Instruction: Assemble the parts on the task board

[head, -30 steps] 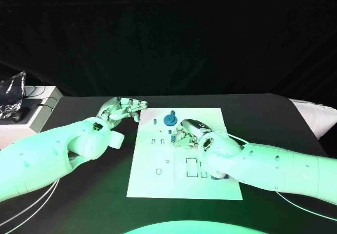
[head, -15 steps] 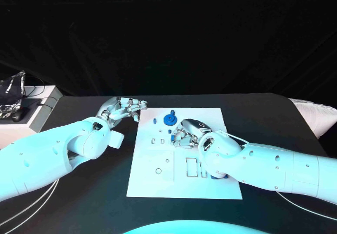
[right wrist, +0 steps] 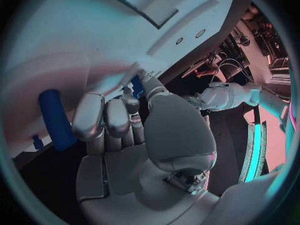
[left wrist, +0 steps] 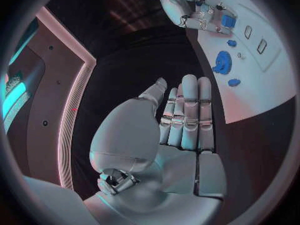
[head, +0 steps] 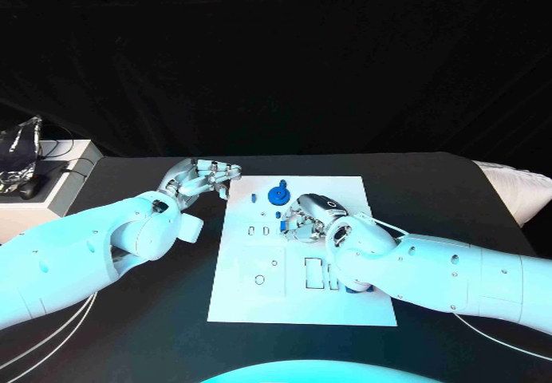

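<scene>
Task board [head: 301, 307] = white plate, centre of black table [head: 460, 199], long side running away from robot. Blue parts on it: a round gear-like part [head: 278, 194] near far edge, a small blue piece just beyond it [head: 284, 183], another small one nearer [head: 281, 211]. A blue cylinder [right wrist: 55, 119] lies on board beside right hand in right wrist view. Rectangular slots [head: 313, 273] cut in board's near half; small oval holes toward the left edge.

Right hand [head: 310, 217] down over board's middle, fingers curled in toward the surface. Left wrist view shows a small blue block [left wrist: 229, 21] at its fingertips, looks pinched, so judged as holding that part; contact w/ board itself can't tell.

Left hand [head: 205, 179] off the board, just beside its far-left corner, over bare table. Fingers straight, side by side, nothing in them; free.

Step in hand (judgement): seating the blue block into a recess near board's middle. To do well: keep the pinch light but square, line block's long side w/ slot before lowering, go straight down, no sideways drag. Don't sweep the loose parts nearby. Left hand could press board's corner to stop it sliding. Risk: block tilts, jams on slot edge.
</scene>
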You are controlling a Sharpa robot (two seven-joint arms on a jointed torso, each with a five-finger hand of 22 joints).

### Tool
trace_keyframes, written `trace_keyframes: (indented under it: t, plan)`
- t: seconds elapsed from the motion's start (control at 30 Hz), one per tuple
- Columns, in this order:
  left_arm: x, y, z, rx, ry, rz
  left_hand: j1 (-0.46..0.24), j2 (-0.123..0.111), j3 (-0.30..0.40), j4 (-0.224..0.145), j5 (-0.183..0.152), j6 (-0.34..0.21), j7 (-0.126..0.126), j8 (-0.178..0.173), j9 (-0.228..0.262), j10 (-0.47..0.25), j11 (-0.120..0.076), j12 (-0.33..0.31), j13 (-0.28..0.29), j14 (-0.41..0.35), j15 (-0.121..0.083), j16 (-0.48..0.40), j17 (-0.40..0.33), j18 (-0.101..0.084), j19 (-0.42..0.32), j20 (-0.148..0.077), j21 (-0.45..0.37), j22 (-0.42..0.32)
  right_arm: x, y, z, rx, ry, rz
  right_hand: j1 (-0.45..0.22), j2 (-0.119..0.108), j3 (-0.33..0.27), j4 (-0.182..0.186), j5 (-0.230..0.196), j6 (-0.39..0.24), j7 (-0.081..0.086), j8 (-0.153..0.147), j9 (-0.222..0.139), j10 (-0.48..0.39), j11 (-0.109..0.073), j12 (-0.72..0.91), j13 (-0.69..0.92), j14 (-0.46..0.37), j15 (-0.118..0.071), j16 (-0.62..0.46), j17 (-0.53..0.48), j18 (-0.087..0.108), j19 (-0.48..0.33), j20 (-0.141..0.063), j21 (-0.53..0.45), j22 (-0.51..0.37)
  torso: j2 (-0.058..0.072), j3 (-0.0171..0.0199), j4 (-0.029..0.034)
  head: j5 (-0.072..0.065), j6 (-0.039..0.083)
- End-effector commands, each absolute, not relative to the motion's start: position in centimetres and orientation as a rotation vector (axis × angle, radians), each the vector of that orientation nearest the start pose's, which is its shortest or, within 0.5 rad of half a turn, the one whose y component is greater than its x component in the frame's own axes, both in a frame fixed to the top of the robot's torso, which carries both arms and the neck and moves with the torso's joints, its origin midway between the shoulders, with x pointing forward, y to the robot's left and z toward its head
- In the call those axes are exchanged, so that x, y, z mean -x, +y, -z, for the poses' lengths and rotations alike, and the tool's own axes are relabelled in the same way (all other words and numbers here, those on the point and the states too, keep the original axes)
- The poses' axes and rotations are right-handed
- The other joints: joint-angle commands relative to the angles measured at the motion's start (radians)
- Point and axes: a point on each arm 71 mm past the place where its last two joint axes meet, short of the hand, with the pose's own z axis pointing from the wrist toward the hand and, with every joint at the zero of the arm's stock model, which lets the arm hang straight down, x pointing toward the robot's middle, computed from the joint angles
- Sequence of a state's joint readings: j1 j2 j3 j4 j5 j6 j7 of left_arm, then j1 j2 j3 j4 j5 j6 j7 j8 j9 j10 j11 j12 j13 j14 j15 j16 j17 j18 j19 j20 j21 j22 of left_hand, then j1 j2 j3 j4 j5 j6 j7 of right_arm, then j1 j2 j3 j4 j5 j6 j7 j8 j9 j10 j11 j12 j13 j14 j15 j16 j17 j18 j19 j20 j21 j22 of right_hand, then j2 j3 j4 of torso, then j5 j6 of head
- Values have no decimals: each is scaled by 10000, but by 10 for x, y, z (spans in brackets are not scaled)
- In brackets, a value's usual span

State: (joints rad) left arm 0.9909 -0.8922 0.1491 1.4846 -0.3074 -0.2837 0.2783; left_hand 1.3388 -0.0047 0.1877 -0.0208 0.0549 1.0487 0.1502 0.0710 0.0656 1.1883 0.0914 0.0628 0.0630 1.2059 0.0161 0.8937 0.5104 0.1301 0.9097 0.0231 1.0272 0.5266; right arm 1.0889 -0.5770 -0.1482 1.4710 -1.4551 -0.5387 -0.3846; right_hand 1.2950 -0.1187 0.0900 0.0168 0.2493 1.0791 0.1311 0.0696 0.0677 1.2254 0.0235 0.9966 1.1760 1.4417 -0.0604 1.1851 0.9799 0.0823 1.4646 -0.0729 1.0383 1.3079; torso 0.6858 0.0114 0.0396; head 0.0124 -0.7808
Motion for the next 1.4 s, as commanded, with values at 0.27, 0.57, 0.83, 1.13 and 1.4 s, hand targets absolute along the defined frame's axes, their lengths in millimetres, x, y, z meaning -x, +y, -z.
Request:
trace_keyframes:
  t: [0.27, 0.57, 0.83, 1.13, 1.4]
  plan:
    - [-478, 241, 219, 9449, 16119, 13513, -292, -264, -350, 105, -27, -242, 81, -77, -9, 111, 23, 120, 31, -60, 6, 23, 5, 31, -45, 2, 19, -28, -444, -107, 257, -578, 16621, -7237, 30, -659, -750, 736, 60, -1048, 259, -29, -8, -589, 187, -489, -597, -53, 231, -156, -181, 173, 362, 205, -402, 1324, -4, 2, -7, 11, -1]
    - [-475, 239, 229, 8652, 18026, 12099, -1074, -559, -1783, 769, -21, -478, 47, 712, 149, 105, -227, 2609, 1510, -57, -162, 447, 383, -122, 115, -184, -28, -21, -440, -121, 234, -1531, 15311, -8661, 634, -1151, -1781, 2678, 21, -1484, 364, -67, -21, -839, 270, -292, -1065, -40, 296, -130, -135, 228, 405, 291, -465, 1335, -26, 22, -21, 17, 42]
    - [-471, 231, 238, 7395, 20233, 10182, -2049, -524, -2322, 2089, -60, -821, -416, 3116, 1423, -1621, -598, 7856, 5409, 243, -450, 1806, 1471, -68, 479, -479, 804, 585, -454, -153, 201, -2952, 14894, -9603, 82, -334, -1603, 1568, 692, -789, 121, 323, 14, -776, 103, 4, -1121, -29, 172, -69, -80, 170, 410, 180, -373, 1346, -86, 42, -13, -17, 151]
    - [-481, 216, 233, 5717, 21718, 8092, -2401, -257, -3350, 3055, -51, -1354, -1055, 5591, 4343, -1050, -1128, 8948, 6423, 1508, -906, 3163, 3762, -205, 2316, -809, 2656, 3550, -477, -190, 179, -5033, 15068, -10220, -561, 561, -1933, 481, 1296, -617, 13, 664, 124, -602, 37, 302, -889, 13, 129, 134, 158, 109, 447, 125, -62, 1404, -274, 162, -78, 68, 133]
    - [-498, 192, 221, 4151, 22679, 6157, -2529, -68, -3551, 3057, -6, -1146, -1085, 4839, 5900, -832, -1149, 8726, 6953, 1931, -912, 3288, 5181, -276, 2905, -787, 3038, 4779, -493, -213, 172, -5847, 15100, -9934, -683, 831, -2103, 171, 1576, -684, 24, 664, 268, -578, 38, 302, -814, 9, 127, 152, 184, 96, 431, 110, 3, 1407, -446, 255, -143, 143, 21]
